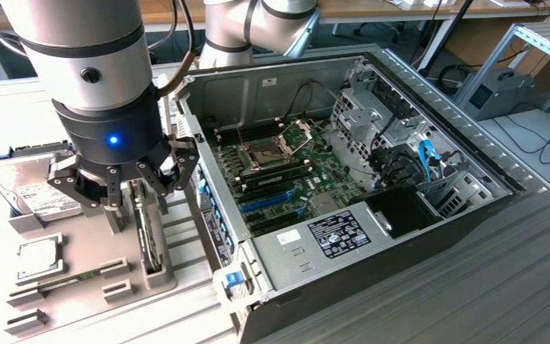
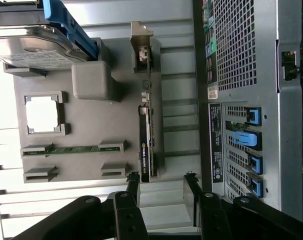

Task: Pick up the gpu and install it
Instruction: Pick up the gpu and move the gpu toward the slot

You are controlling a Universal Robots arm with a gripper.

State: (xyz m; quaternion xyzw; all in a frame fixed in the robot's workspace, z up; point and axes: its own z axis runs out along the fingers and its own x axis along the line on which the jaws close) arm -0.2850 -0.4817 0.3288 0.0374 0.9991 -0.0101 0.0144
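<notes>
The gpu [image 1: 147, 247] stands on its long edge in a slot of the grey holder tray [image 1: 84, 251], beside the open computer case. In the wrist view the gpu [image 2: 145, 145] is a thin dark card with a silvery end bracket, lying just off the line between my fingers. My gripper [image 1: 132, 204] hangs right above the card, open, with nothing between its fingers [image 2: 133, 186]. The wrist view has the gripper [image 2: 162, 186] a little beyond the card's end. The motherboard's blue slots [image 1: 267, 202] lie inside the case.
The open computer case [image 1: 466, 215] fills the exterior view's right, and its perforated rear panel [image 2: 236, 45] is close beside the tray. On the tray also sit a silver hard drive [image 2: 31, 47], a square chip [image 2: 41, 114] and a green memory stick [image 2: 74, 149].
</notes>
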